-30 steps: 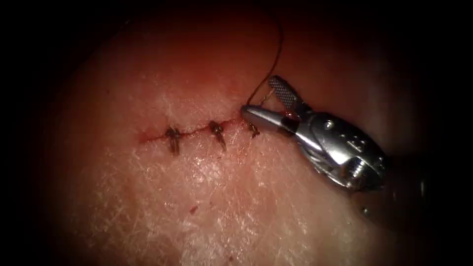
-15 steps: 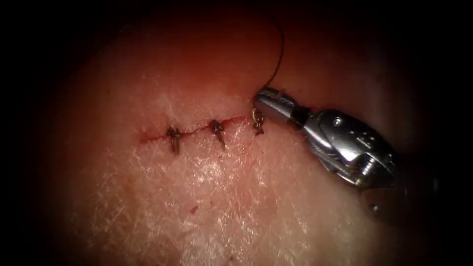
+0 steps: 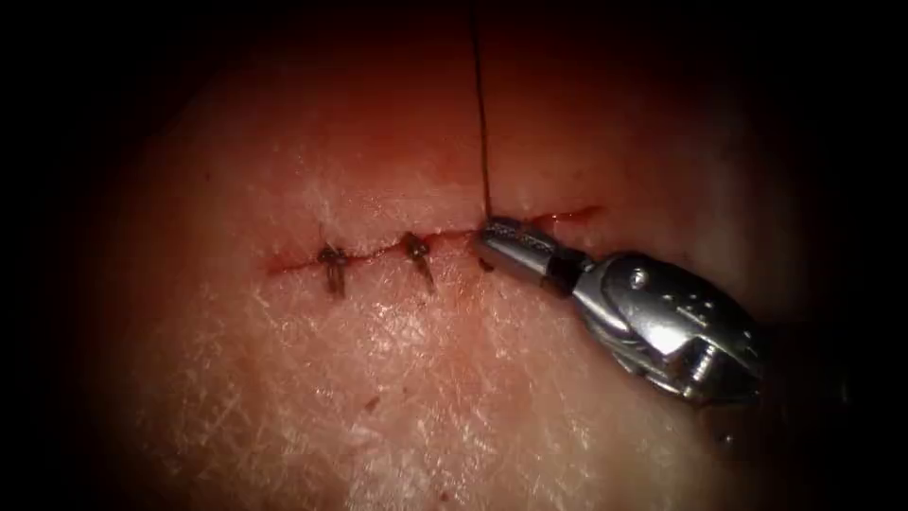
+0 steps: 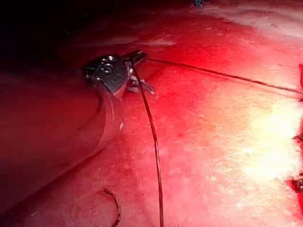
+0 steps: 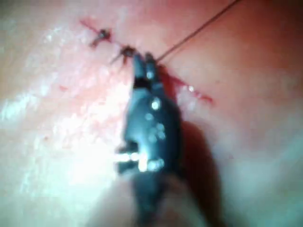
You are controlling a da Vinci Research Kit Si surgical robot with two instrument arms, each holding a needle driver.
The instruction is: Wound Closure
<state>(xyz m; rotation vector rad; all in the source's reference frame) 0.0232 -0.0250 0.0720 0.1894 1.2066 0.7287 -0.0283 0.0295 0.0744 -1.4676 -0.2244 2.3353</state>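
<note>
No text, label, brand, number or sign can be read. The right tool (image 3: pixel 492 237) has small embossed marks on its metal wrist housing, behind the jaws, but they are too small and glare-struck to make out as characters.

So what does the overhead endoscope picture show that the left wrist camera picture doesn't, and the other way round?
Endoscope view: the right claw, shut on the thread where it meets the cut.
Left wrist view: the left claw, apparently shut on the thread, and a curved piece lying on the tissue, maybe the needle; I cannot tell.
Both: the taut thread running over the red, wet tissue.
</note>
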